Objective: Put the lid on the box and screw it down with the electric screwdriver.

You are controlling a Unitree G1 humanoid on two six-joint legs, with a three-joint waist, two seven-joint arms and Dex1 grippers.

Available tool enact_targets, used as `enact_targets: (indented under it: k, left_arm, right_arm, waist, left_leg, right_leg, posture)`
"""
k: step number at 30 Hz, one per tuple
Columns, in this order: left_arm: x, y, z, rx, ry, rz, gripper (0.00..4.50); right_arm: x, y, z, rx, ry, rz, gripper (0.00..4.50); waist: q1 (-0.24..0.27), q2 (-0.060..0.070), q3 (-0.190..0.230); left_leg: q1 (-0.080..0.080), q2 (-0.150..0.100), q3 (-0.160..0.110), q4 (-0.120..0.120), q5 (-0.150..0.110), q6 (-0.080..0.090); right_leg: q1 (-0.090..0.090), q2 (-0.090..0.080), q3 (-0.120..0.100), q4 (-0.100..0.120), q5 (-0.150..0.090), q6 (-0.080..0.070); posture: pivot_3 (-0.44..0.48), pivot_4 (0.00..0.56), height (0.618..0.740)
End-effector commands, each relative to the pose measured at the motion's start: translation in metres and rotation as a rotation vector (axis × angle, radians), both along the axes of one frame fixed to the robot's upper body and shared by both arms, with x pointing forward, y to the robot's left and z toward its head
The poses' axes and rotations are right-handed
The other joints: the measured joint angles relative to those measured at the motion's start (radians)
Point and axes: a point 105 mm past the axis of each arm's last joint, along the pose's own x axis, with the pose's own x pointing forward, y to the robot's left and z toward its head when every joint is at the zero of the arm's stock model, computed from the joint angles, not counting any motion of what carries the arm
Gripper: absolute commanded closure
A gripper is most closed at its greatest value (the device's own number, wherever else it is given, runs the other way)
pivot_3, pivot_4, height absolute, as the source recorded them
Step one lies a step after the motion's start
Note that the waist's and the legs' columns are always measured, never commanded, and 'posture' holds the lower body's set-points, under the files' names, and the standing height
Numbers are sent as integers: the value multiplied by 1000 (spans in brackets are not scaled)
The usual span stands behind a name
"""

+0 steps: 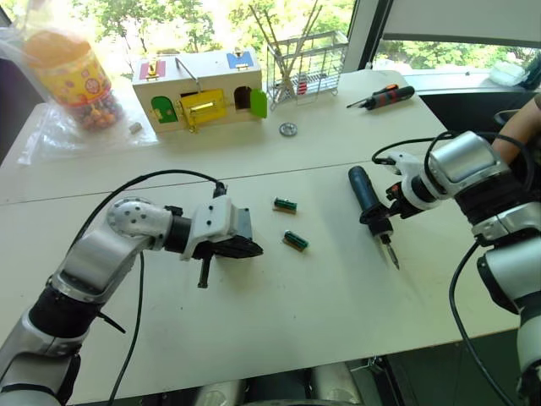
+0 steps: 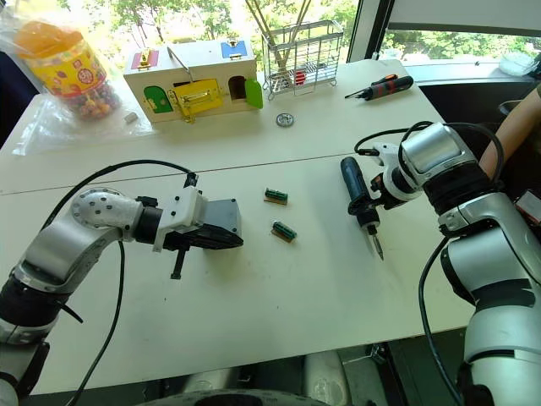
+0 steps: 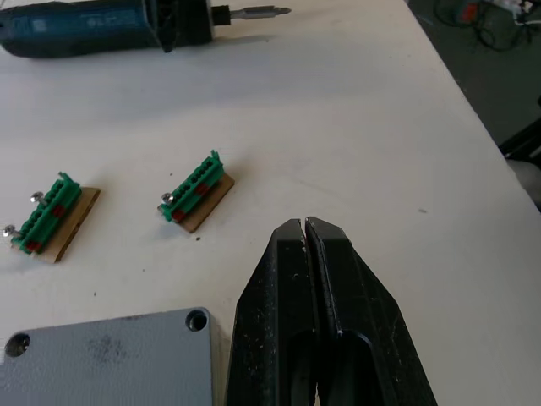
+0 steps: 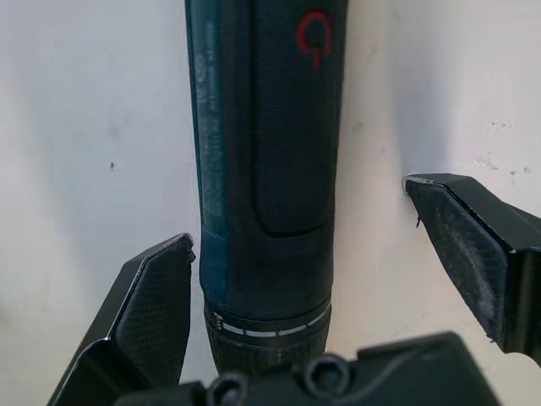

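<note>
A: Left wrist view first: the left gripper (image 3: 304,233) has its two black fingers pressed together, holding nothing, with the lid (image 3: 110,359) flat on the desk (image 1: 279,313) just beside them.

B: Is that the lid or the box?

A: Flat grey face with corner screw holes, so I read it as the lid, maybe already seated; I cannot tell. Two green terminal blocks (image 1: 290,223) lie further right.

B: And the tool?

A: The electric screwdriver (image 1: 368,202) lies on the desk, bit toward the robot. The right gripper (image 4: 338,254) straddles its body, fingers apart, one pad near the barrel, the other well clear.

B: So the step is grasping it.

A: I think so. Centre the barrel between the pads, then close squarely so it won't roll.
</note>
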Motion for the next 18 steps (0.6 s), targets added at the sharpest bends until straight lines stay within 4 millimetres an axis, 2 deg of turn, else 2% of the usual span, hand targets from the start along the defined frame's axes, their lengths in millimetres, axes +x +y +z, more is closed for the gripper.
enact_targets:
  k: [1,3,5,8,11,12,15,18]
  left_arm:
    - [1,-3,4,-16,-36,3,4500]
    - [1,-4,3,-20,-37,5,4500]
    - [4,-5,3,-21,-38,8,4500]
    - [7,-5,2,-16,-44,8,4500]
    - [10,-4,2,-15,-45,16,4500]
    - [12,-1,2,-13,-44,27,4500]
    - [24,12,6,-23,-36,88,4500]
    - [39,28,21,-98,-6,176,4500]
  right_arm:
    - [-21,0,-26,-28,123,44,1426]
    - [-27,-1,-29,-39,141,65,2169]
    - [-32,-2,-31,-46,158,74,2637]
    - [-37,-7,-35,-60,167,90,2641]
    - [-29,-8,-27,-43,115,70,2641]
    - [-21,-6,-18,-22,71,48,2641]
    - [9,3,29,64,-129,9,2641]
    - [24,34,101,277,-409,70,2641]
  waist:
    - [2,0,0]
    - [3,0,0]
    - [3,-1,0]
    - [4,-1,-1]
    - [6,-2,-1]
    - [5,-2,-1]
    - [-2,-2,-1]
    - [-6,4,3]
  left_leg:
    - [0,0,-1,1,0,0]
    - [0,0,-2,2,-1,1]
    - [0,0,-3,1,-1,1]
    - [0,0,-3,2,-1,1]
    - [0,0,-4,2,-1,1]
    - [0,0,-4,3,-1,1]
    - [1,-1,-4,4,-1,1]
    - [-2,-1,-1,3,-1,1]
  right_leg:
    - [1,0,-1,0,0,0]
    - [2,0,-2,-1,0,0]
    - [2,0,-3,-1,0,0]
    - [3,0,-4,-1,0,0]
    - [4,0,-5,-1,0,0]
    - [4,0,-5,-1,0,0]
    - [5,0,-4,-1,0,0]
    - [-1,0,-1,2,0,0]
  posture:
    - [0,150,740]
    - [0,150,740]
    - [0,150,740]
    - [0,150,740]
    - [0,150,740]
    - [0,150,740]
    - [0,150,740]
    - [0,150,740]
